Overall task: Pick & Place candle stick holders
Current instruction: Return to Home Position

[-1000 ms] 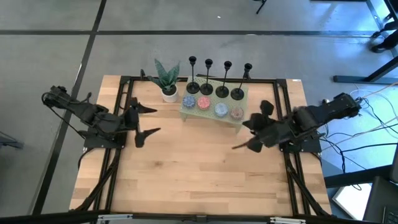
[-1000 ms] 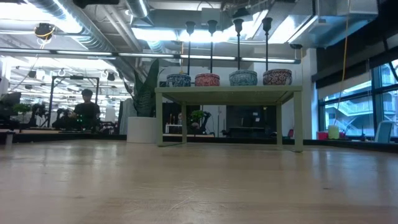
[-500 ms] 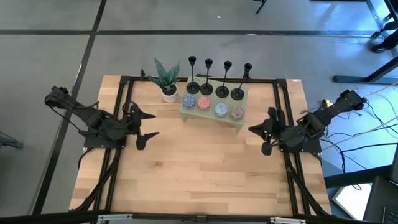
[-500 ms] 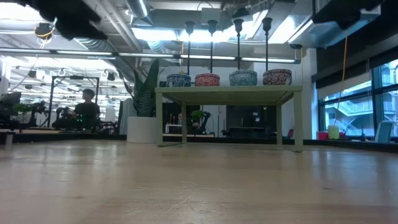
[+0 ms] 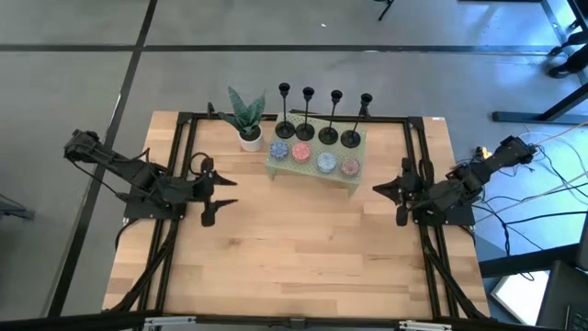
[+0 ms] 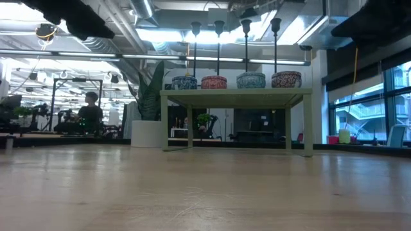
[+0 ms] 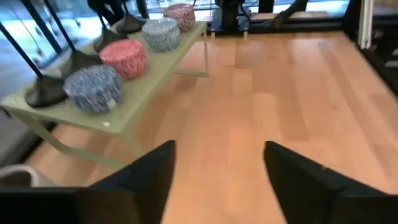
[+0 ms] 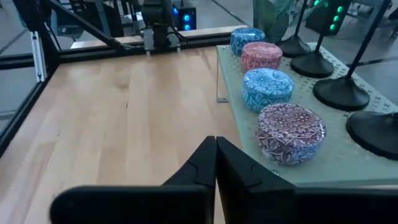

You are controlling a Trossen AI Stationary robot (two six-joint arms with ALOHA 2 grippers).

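Note:
Four black candle stick holders stand in a row on their round bases (image 5: 285, 129) (image 5: 305, 132) (image 5: 328, 137) (image 5: 351, 139) along the far side of a small light-green stand (image 5: 360, 180). They also show in the low view (image 6: 219, 48) and in both wrist views (image 7: 46, 93) (image 8: 342, 92). My left gripper (image 5: 217, 191) (image 7: 219, 149) is open and empty, above the table to the left of the stand. My right gripper (image 5: 381, 190) (image 8: 216, 143) is shut and empty, to the right of the stand.
Four round patterned tins (image 5: 278, 150) (image 5: 300, 153) (image 5: 326, 162) (image 5: 349, 167) sit on the stand in front of the holders. A small potted plant (image 5: 248, 119) stands to the left of the stand. Bare wood (image 5: 294, 248) lies in front. A person (image 6: 90, 112) sits far behind.
My right gripper has drawn back from the stand toward the table's right edge, turned, and its spread fingers have come together. My left gripper has shifted a little toward the table's near edge. The holders and tins have stayed put.

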